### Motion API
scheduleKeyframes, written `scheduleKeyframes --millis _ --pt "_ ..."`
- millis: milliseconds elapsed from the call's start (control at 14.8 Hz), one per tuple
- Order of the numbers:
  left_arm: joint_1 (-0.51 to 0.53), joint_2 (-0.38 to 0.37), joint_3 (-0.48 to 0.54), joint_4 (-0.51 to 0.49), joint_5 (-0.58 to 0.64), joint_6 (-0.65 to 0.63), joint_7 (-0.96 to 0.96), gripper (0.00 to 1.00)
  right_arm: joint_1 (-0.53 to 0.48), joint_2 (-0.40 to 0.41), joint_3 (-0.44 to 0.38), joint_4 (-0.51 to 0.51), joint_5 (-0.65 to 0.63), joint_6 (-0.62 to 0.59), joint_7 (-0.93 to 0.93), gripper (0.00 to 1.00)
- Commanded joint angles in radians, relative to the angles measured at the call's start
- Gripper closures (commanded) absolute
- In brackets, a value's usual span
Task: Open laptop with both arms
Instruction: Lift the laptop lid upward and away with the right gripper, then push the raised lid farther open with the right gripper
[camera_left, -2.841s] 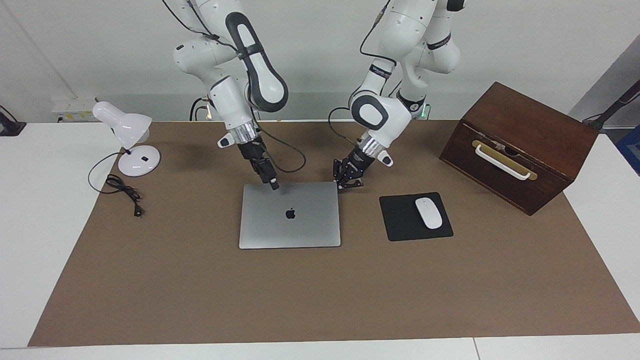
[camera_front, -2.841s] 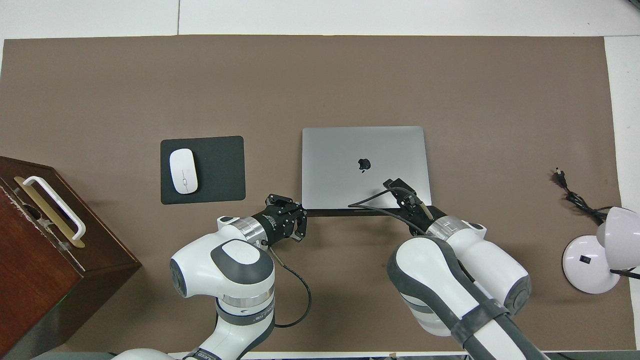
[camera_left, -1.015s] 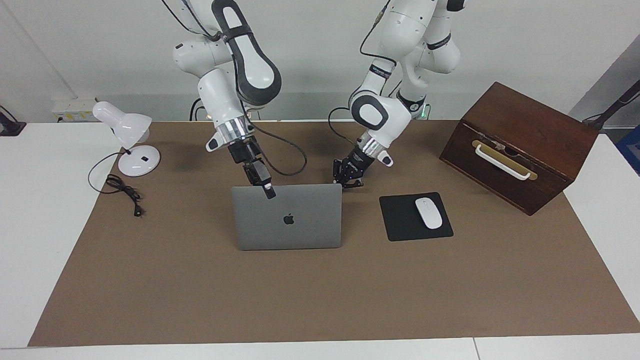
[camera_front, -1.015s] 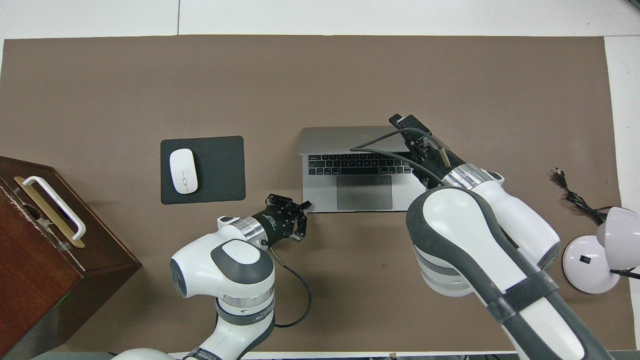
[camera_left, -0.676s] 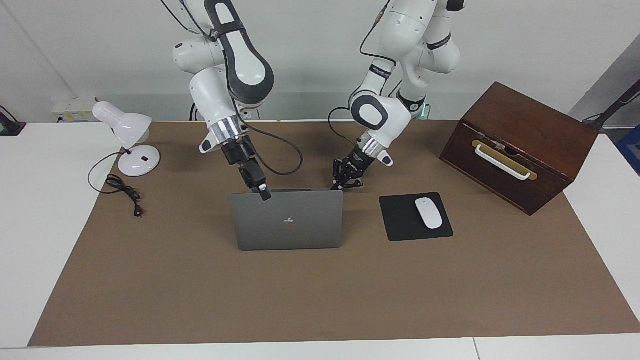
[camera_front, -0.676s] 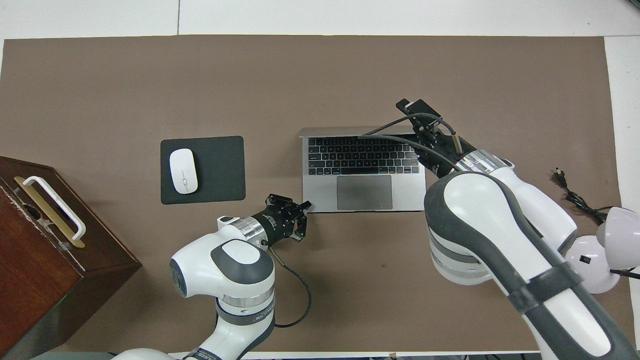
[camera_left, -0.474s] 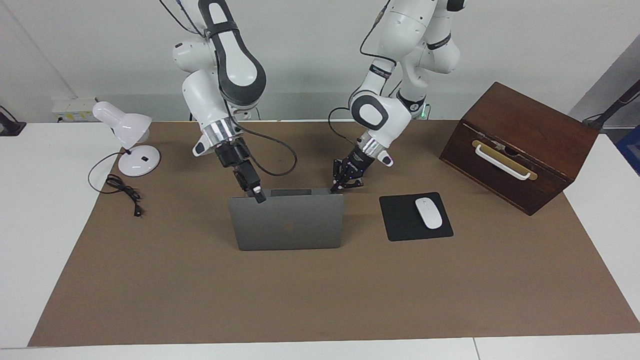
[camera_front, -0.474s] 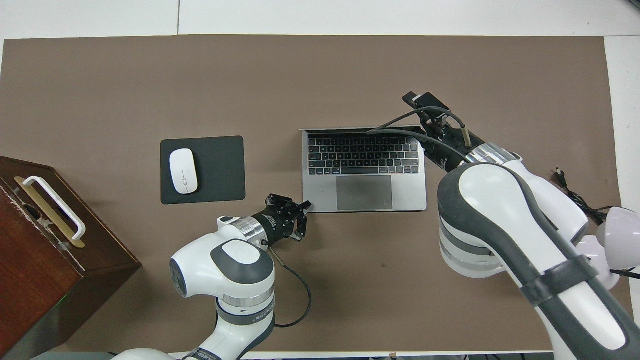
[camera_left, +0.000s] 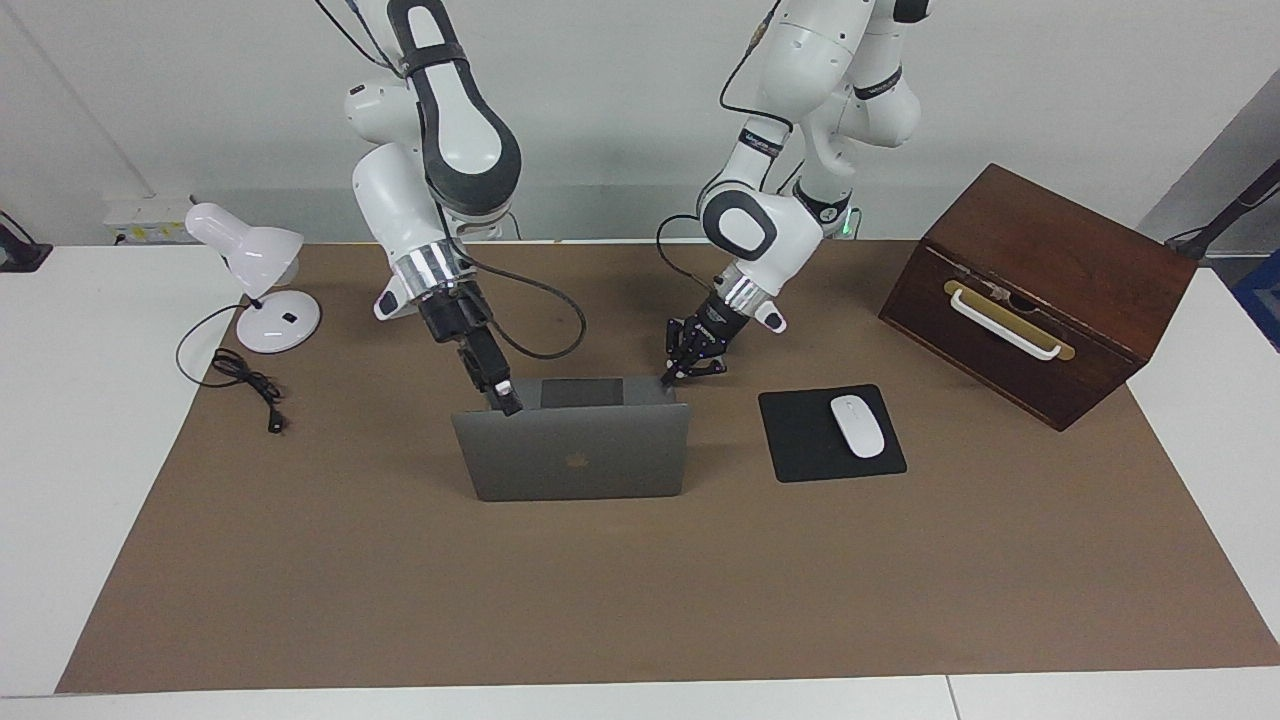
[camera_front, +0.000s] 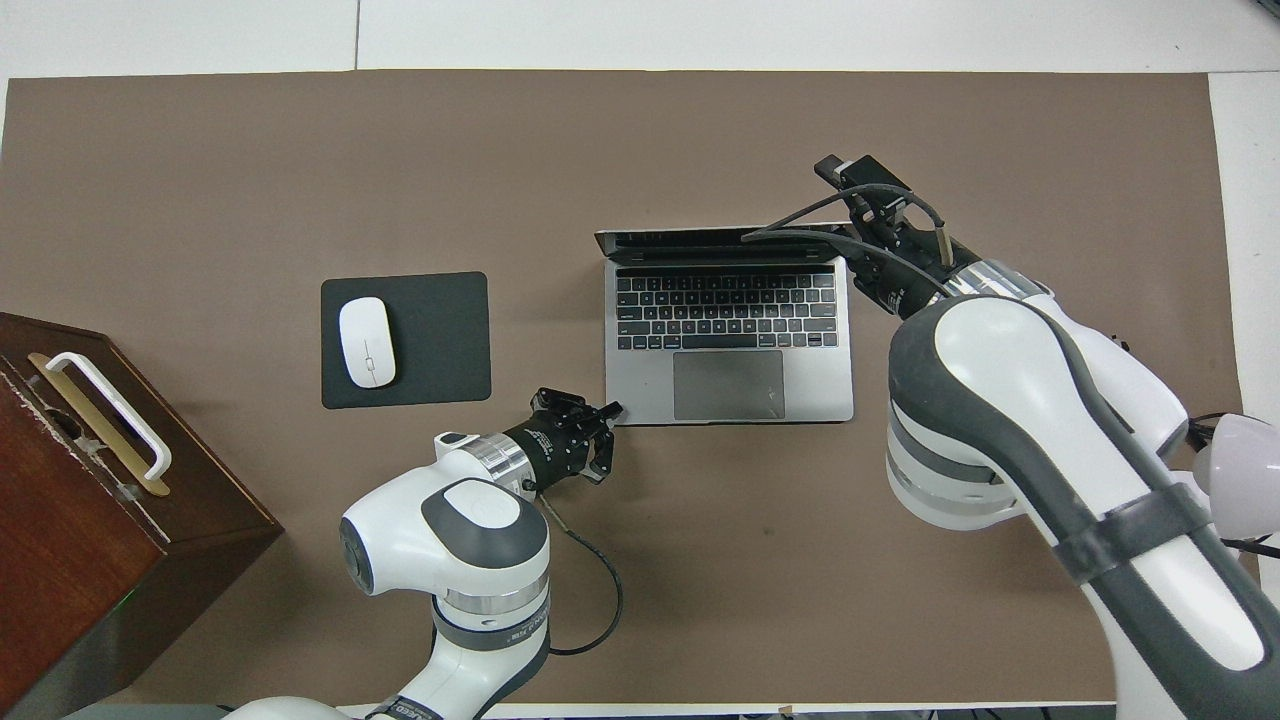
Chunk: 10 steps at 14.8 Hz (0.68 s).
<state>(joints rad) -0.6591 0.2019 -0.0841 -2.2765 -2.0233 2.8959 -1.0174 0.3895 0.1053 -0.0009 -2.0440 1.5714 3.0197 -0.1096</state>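
Observation:
The silver-grey laptop (camera_left: 575, 460) stands open in the middle of the brown mat, its lid about upright. The overhead view shows its keyboard deck (camera_front: 728, 385) and the lid's thin top edge. My right gripper (camera_left: 507, 402) (camera_front: 840, 168) is open. It rests against the lid's top edge at the corner toward the right arm's end. My left gripper (camera_left: 668, 378) (camera_front: 612, 410) is shut, with its tips down on the deck's corner nearest the robots, toward the left arm's end.
A black mouse pad (camera_left: 795, 440) with a white mouse (camera_left: 858, 425) lies beside the laptop, toward the left arm's end. A dark wooden box (camera_left: 1040, 290) with a white handle stands past it. A white desk lamp (camera_left: 265, 270) and its cable (camera_left: 245, 380) sit at the right arm's end.
The lid has swung up from flat shut to about upright. My right gripper rode its top edge, moving up and away from the robots. My left gripper has stayed on the deck's corner.

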Motion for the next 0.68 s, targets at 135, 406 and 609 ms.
scheduleKeyframes --millis 135,406,609 --pt "0.001 0.036 0.001 0.025 -0.029 0.019 0.033 1.00 -0.024 0.059 0.002 0.070 0.019 -0.028 -0.051 0.00" --pt "0.001 0.036 0.001 0.025 -0.028 0.019 0.034 1.00 -0.049 0.079 0.002 0.100 0.001 -0.055 -0.051 0.00" --pt "-0.001 0.036 0.001 0.025 -0.029 0.019 0.034 1.00 -0.052 0.094 0.002 0.123 -0.010 -0.056 -0.048 0.00"
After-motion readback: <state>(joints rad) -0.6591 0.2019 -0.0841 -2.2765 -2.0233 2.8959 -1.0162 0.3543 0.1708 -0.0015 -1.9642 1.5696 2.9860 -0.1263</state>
